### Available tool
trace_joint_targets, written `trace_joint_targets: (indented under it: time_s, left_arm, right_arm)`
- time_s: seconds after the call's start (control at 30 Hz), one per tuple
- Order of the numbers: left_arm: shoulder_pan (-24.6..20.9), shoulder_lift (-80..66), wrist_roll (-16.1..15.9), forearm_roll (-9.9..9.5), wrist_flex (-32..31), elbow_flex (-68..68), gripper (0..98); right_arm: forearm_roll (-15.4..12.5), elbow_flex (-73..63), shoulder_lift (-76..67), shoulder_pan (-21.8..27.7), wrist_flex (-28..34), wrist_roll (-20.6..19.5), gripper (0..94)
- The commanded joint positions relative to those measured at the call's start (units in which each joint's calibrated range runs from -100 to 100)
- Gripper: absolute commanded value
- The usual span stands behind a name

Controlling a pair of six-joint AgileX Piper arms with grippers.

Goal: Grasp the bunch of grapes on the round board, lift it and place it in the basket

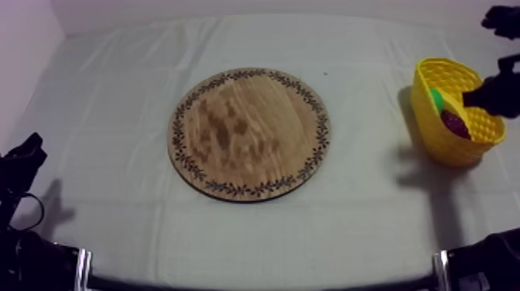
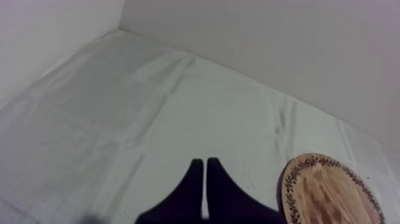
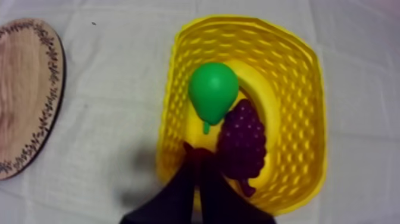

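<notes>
The bunch of grapes (image 3: 241, 143) lies in the yellow basket (image 3: 297, 77), just beside the pear (image 3: 213, 89), at the top view's right edge. My right gripper (image 3: 197, 154) hangs over its rim, narrow, empty. My left gripper (image 2: 205, 162), also narrow, sits near the wooden board (image 2: 327, 190).

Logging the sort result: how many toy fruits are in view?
2. The pear and the bunch of grapes lie side by side inside the yellow basket. A smaller one could be hidden beneath them.
</notes>
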Motion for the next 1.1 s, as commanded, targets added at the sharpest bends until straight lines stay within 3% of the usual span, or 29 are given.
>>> trace_joint_targets:
  time_s: [0.0,0.2,0.33,0.4,0.5,0.6,0.67,0.9,1.07]
  left_arm:
    - [0.0,0.0,0.0,0.01,0.0,0.0,0.0]
    - [0.0,0.0,0.0,0.01,0.0,0.0,0.0]
    - [0.0,0.0,0.0,0.01,0.0,0.0,0.0]
    - [0.0,0.0,0.0,0.01,0.0,0.0,0.0]
    - [0.0,0.0,0.0,0.01,0.0,0.0,0.0]
    - [0.0,0.0,0.0,0.01,0.0,0.0,0.0]
    - [0.0,0.0,0.0,0.01,0.0,0.0,0.0]
    - [0.0,0.0,0.0,0.01,0.0,0.0,0.0]
    - [0.0,0.0,0.0,0.01,0.0,0.0,0.0]
  right_arm:
    - [-0.4,10.5,-9.5,-0.2,-8.1,-3.5,0.6]
    - [-5.9,22.1,-24.5,-1.0,-14.7,-2.9,0.5]
    - [-12.5,27.5,-32.3,-1.1,-15.6,2.9,0.5]
    - [-14.1,29.9,-36.1,-1.0,-15.2,4.6,0.5]
    - [-13.6,31.3,-41.5,-1.3,-12.5,2.7,0.3]
    - [-11.3,32.2,-46.4,-1.7,-10.8,-1.8,0.3]
    - [-10.1,32.7,-49.0,-1.6,-10.3,-2.3,0.3]
    - [-7.2,34.8,-51.5,-1.5,-12.8,6.6,0.3]
    - [-7.0,35.1,-51.7,-2.7,-13.3,7.6,0.3]
